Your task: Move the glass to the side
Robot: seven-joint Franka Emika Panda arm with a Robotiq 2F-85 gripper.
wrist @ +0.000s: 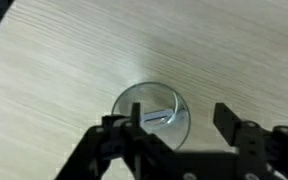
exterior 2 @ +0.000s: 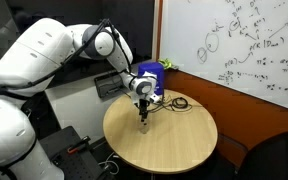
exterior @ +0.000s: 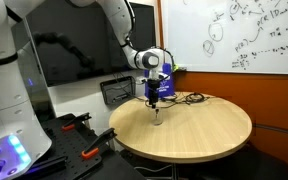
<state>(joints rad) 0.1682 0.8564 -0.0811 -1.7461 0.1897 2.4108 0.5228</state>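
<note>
The glass (wrist: 156,108) is small and clear and stands upright on the round wooden table (exterior: 209,135). The wrist view looks straight down into it. My gripper (wrist: 179,120) is open just above it. One finger lies over the glass's mouth and the other is outside its right rim, so the fingers straddle that wall. In both exterior views the gripper (exterior: 155,100) (exterior 2: 142,107) points down over the glass (exterior: 157,119) (exterior 2: 142,122) near the table's middle. I cannot tell whether a finger touches the glass.
A blue box (exterior: 163,78) (exterior 2: 150,70) stands at the table's back edge behind the arm. Black cables (exterior: 189,98) (exterior 2: 174,103) lie beside it. A whiteboard is behind, and black and orange tools (exterior: 79,125) lie on the black platform beside the robot's base.
</note>
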